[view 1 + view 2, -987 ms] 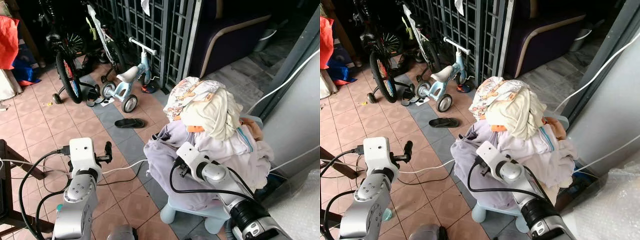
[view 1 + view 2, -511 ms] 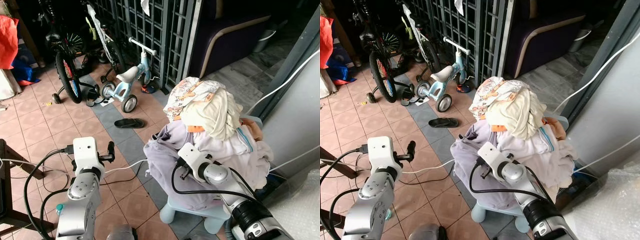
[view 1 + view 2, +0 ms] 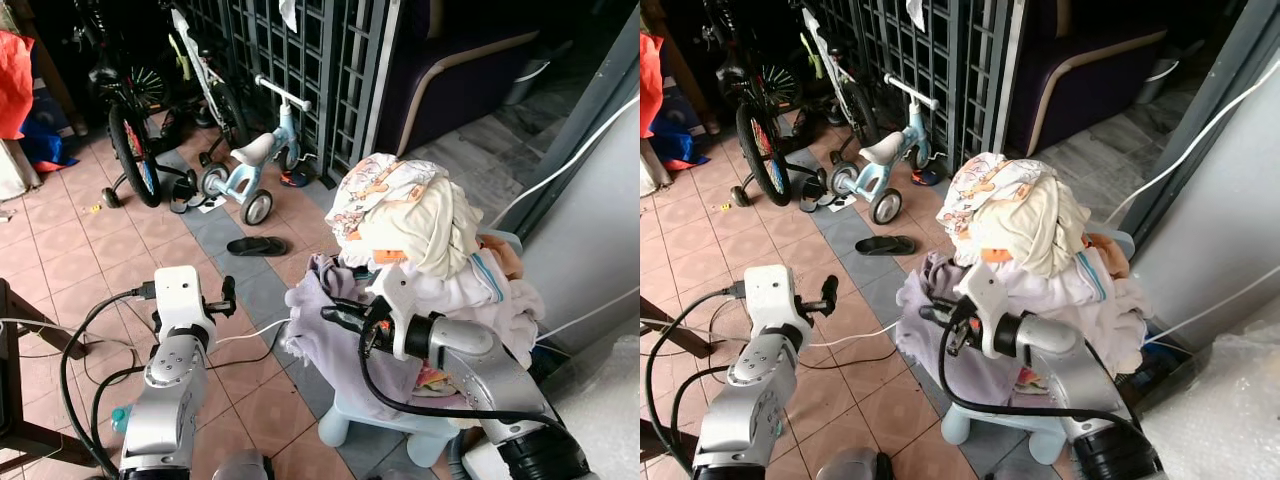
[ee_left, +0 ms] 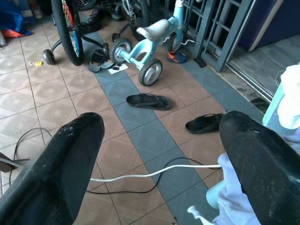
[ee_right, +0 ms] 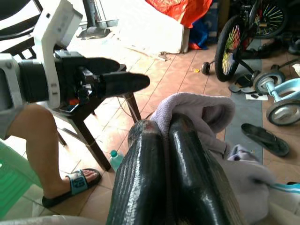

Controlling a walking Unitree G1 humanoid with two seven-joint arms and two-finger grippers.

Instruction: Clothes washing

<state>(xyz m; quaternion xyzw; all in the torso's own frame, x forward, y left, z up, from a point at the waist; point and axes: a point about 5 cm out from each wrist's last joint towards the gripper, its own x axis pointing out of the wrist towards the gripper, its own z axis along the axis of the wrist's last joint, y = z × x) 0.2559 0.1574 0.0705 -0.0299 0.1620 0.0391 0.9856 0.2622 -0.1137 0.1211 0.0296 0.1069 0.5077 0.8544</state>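
From where I'm driving this thing, the pile of laundry (image 3: 420,250) sits heaped on a pale blue stool (image 3: 400,425) at about 3 o'clock in the head view, right next to the grey wall. My right pincer (image 3: 335,316) has its two black fingers (image 5: 187,173) pressed together on a fold of the lavender garment (image 3: 320,330) at the pile's 9 o'clock edge, and the cloth is bunched up over the fingertips in the wrist cam. The left pincer (image 3: 227,297) hangs over the tiled floor (image 3: 70,240) at roughly 8 o'clock, fingers spread wide apart with nothing between them, just beside the garment's edge but not touching it. Through its wrist cam I can see a white cable (image 4: 154,173) snaking across the tiles and two dark sandals (image 4: 149,101). A small blue tricycle (image 3: 255,165) and a bigger bicycle (image 3: 125,120) are parked up by the metal gate (image 3: 300,60) around 11 o'clock. The right wrist cam also catches a person's leg (image 5: 40,150) in a sandal beside a dark chair.
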